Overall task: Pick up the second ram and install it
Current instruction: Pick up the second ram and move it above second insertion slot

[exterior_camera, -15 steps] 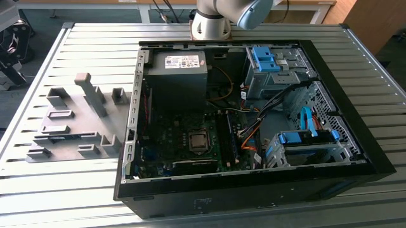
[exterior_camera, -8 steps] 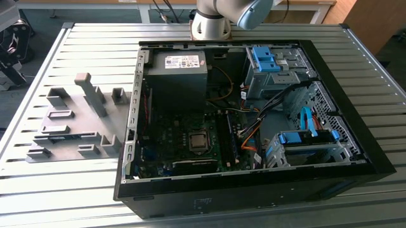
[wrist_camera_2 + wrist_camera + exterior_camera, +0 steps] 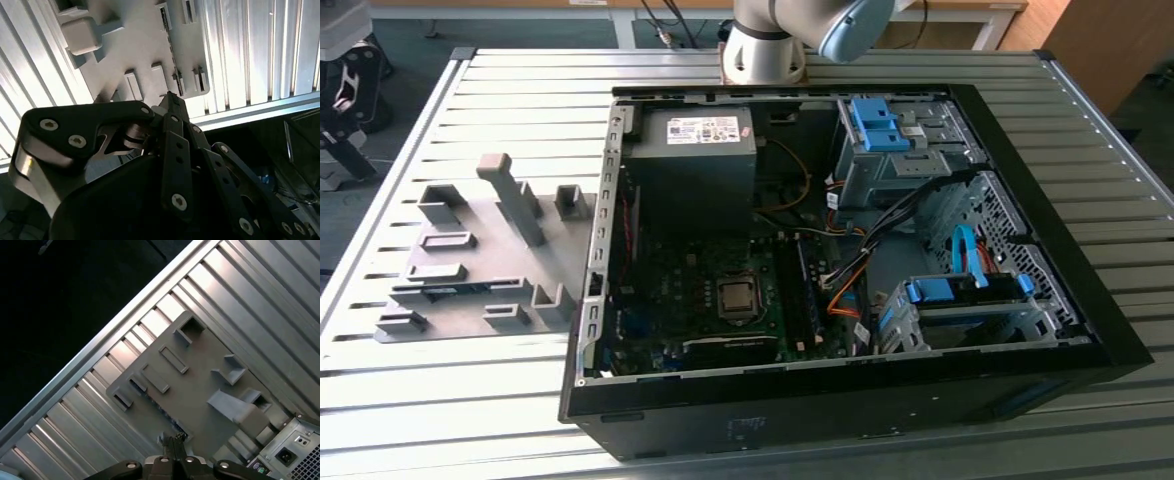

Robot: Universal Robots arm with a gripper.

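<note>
1. The hand (image 3: 172, 442) (image 3: 172, 100) is seen in both wrist views. Its two fingers are pressed together, and nothing is held between them.
2. The hand is held up in the air over a grey plate (image 3: 200, 390) and is not touching it.
3. The second ram (image 3: 162, 412) is found standing on its thin edge in a slot of that plate, close to the fingertips in the first wrist view. In the second wrist view it is seen as a thin dark strip (image 3: 170, 50).
4. In the exterior view the second ram is shown as a dark strip (image 3: 438, 291), low between short grey blocks (image 3: 454, 272) that are fixed to the plate on both sides of it.
5. A tall block (image 3: 514, 195) is set farther back on the plate, well apart from the second ram.
6. The plate is laid on the ribbed metal counter (image 3: 520, 90), on the exterior view's left of an open computer case (image 3: 854, 400).
7. Inside the case a power box (image 3: 694, 150), blue holders (image 3: 874, 125) and orange wires (image 3: 841, 290) are packed close together.
8. The arm (image 3: 767, 40) is fixed at the far edge of the counter, behind the case.
</note>
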